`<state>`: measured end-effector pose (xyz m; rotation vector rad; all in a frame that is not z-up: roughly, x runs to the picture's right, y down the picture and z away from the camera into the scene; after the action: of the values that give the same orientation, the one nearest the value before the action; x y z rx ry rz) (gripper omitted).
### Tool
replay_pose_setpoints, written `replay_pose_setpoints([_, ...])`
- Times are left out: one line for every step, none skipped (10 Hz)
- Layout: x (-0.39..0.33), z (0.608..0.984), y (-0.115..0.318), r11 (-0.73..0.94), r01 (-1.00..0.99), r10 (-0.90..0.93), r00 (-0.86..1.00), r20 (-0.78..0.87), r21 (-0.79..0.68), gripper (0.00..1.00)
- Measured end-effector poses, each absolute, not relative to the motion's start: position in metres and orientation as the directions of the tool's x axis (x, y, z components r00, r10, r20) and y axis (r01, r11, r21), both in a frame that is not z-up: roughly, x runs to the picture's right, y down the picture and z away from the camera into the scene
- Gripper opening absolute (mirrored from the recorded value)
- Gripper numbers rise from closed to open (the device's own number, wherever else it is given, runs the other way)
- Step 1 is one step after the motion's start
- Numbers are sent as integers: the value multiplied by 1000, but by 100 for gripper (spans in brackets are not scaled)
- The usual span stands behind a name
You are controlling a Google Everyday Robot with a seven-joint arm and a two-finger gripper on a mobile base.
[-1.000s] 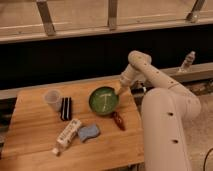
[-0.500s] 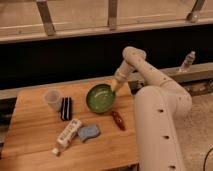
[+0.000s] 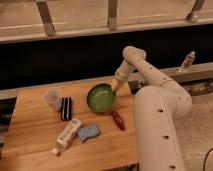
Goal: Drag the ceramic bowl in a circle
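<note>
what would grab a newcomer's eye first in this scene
The bulky white robot arm fills the right side, curving up and back down to the table. Its gripper is shut at the far right rim of the ceramic bowl, the glossy green dish at the back right of the wooden table. Smaller clutter lies to the left and in front of the bowl, including a translucent cup and a blue sponge.

Ceramic bowl (image 3: 101,98), gripper fingers (image 3: 117,84) at rim
</note>
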<state>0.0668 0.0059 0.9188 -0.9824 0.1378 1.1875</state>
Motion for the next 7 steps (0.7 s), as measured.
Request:
replay_pose_setpoints([58,923,9,52,-820,687,444,-575,-571,0])
replay_pose_setpoints([44,930,17,73,-816,646,477,-596,-574,0])
replay_pose_setpoints([33,936,26,87,-812,613,501,-611,-577,0])
replay_pose_setpoints([30,940,32,91,-812,599,507,-620,-577,0])
replay_pose_setpoints([32,940,31,90,-813,601,504,-620,-575,0])
replay_pose_setpoints([33,940,31,89,-814,601,503,-621,-574,0])
replay_pose_setpoints([32,940,31,90,-814,601,504,-620,-575,0])
